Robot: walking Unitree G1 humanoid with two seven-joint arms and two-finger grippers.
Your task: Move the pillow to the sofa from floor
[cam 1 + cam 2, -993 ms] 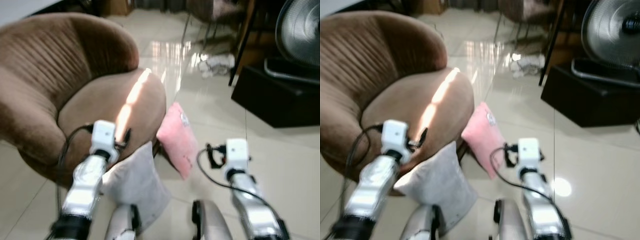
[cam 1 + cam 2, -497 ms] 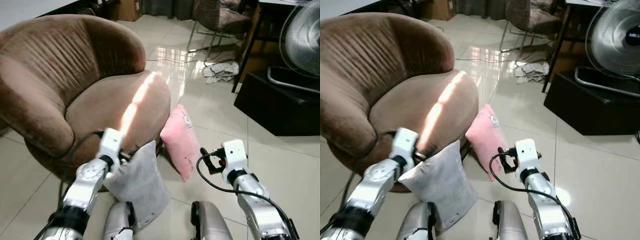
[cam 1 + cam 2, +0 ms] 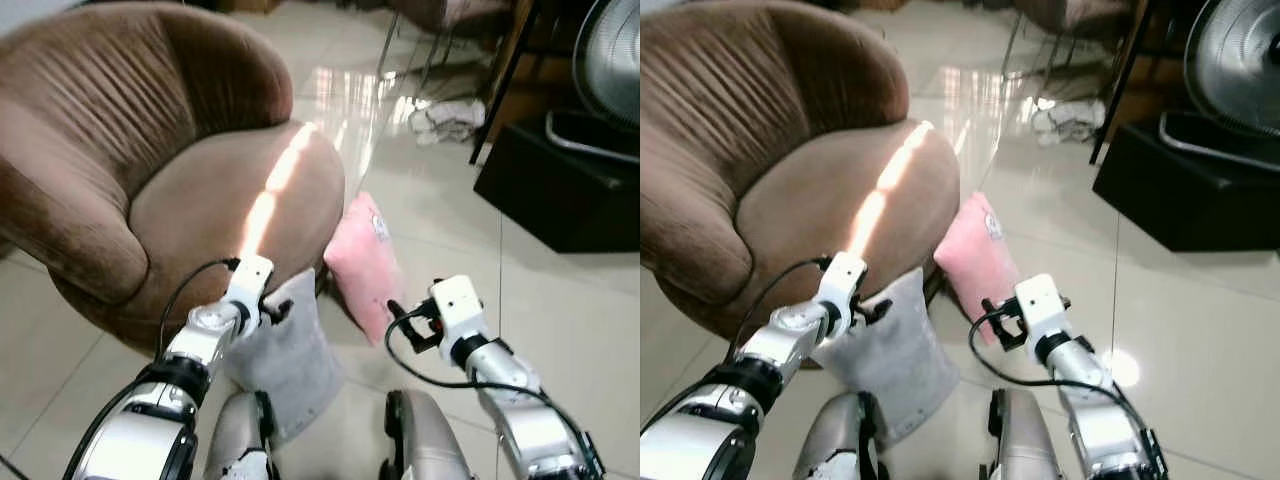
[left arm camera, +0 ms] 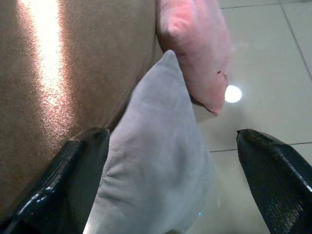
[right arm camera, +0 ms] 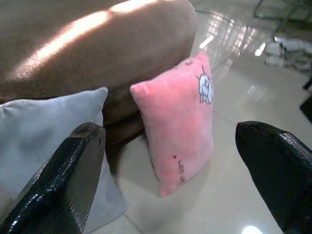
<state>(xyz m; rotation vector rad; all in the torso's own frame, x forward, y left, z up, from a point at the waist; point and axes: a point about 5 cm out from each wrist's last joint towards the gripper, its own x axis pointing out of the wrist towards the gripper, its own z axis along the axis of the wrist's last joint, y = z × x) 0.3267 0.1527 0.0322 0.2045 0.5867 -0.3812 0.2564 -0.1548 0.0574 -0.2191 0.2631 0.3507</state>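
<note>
Two pillows lean on the front of the brown sofa (image 3: 200,200) on the tiled floor. The grey pillow (image 3: 285,365) stands nearest me, the pink pillow (image 3: 362,262) with a small cartoon print just beyond it to the right. My left gripper (image 4: 170,170) is open, its fingers (image 4: 73,180) spread either side of the grey pillow (image 4: 156,156), just above its top corner. My right gripper (image 5: 170,170) is open too and points at the pink pillow (image 5: 180,126) from a short distance, touching nothing. In the head views both wrists hover low over the pillows.
A black box (image 3: 560,190) with a standing fan (image 3: 610,60) on it sits at the right. Crumpled cloth (image 3: 445,118) and chair legs lie on the floor beyond. Glossy tiles stretch to the right of the pink pillow. My knees (image 3: 420,440) show at the bottom.
The camera has tipped and shifted. My left arm has come down and forward onto the grey pillow's top corner; my right arm has edged closer to the pink pillow.
</note>
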